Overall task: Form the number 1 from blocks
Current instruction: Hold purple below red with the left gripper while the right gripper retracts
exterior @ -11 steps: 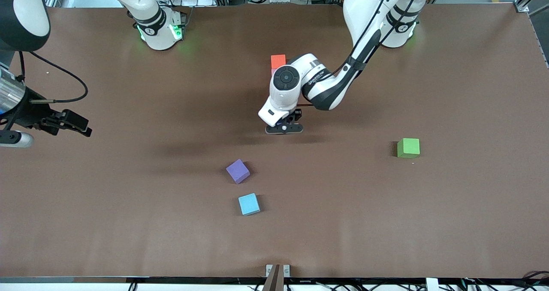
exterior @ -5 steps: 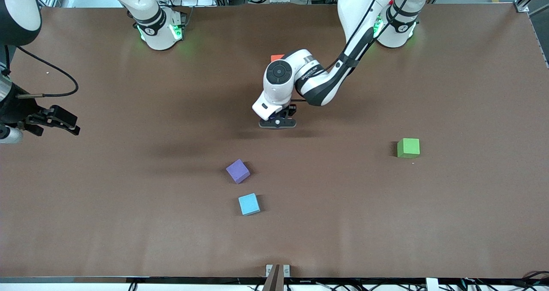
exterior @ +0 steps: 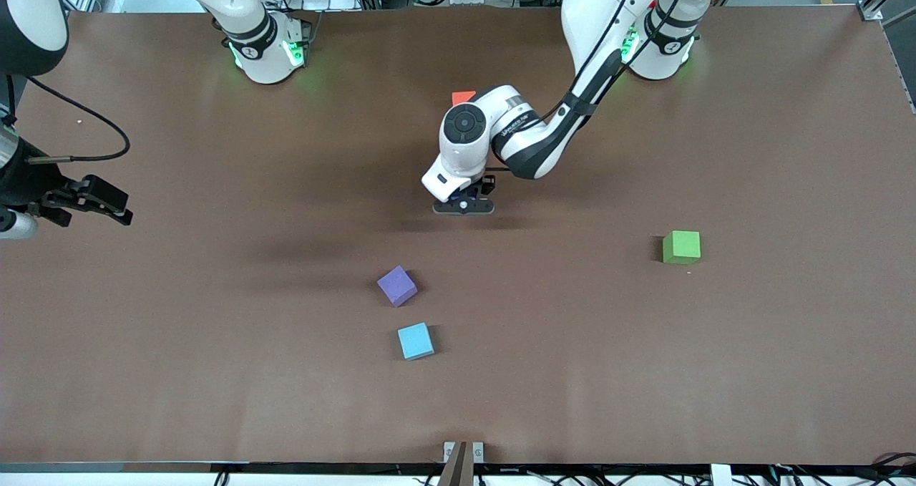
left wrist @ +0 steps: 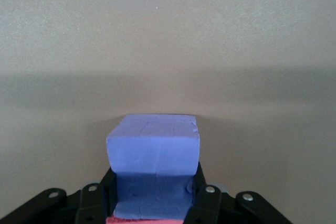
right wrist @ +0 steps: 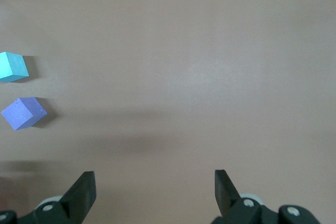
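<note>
We see the left gripper [left wrist: 155, 203] clenched on a matte purple foam cube [left wrist: 154, 153] (edges dented), right gripper [right wrist: 152, 192] released, waiting over the table's right-arm end.

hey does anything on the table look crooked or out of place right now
One thing: the loose purple block sits turned at an angle, while the light blue block just nearer the camera and the green block lie nearly square. Nothing looks damaged or spilled.

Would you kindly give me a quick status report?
Left claw shut on purple block, beside orange block. Right claw open, waiting at table edge. Nothing in the way.
</note>
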You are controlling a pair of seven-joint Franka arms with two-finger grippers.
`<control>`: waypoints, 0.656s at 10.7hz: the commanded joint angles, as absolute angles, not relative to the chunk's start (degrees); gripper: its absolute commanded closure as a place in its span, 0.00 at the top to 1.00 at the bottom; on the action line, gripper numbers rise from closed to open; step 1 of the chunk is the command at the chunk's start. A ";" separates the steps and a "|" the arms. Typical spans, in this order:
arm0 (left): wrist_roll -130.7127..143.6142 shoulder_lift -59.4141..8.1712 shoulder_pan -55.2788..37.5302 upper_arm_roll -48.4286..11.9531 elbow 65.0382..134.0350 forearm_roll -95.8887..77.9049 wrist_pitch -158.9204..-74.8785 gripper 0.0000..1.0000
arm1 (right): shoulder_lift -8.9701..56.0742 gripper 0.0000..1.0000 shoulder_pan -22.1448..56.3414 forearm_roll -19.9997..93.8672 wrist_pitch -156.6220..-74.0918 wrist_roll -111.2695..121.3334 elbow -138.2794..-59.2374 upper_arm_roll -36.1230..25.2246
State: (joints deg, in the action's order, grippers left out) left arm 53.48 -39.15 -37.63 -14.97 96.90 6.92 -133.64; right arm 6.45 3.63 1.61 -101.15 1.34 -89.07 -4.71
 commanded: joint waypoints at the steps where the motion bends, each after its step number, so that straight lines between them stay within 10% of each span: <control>1: 53.88 -38.94 -37.62 -15.90 97.99 9.75 -133.77 0.00 | 6.77 1.00 2.55 0.88 -100.11 2.02 -87.89 -3.69; 6: 53.88 -38.58 -37.53 -16.43 99.05 11.42 -133.24 0.01 | 6.77 1.00 2.55 1.58 -100.11 2.20 -87.80 -3.69; 7: 53.96 -38.58 -37.44 -16.44 99.05 11.43 -132.81 0.63 | 6.77 1.00 2.55 1.58 -100.11 2.20 -87.80 -3.69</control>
State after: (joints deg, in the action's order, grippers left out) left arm 53.47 -39.12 -37.64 -16.00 97.42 10.11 -133.50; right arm 6.45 3.63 1.61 -101.14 1.46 -89.07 -4.66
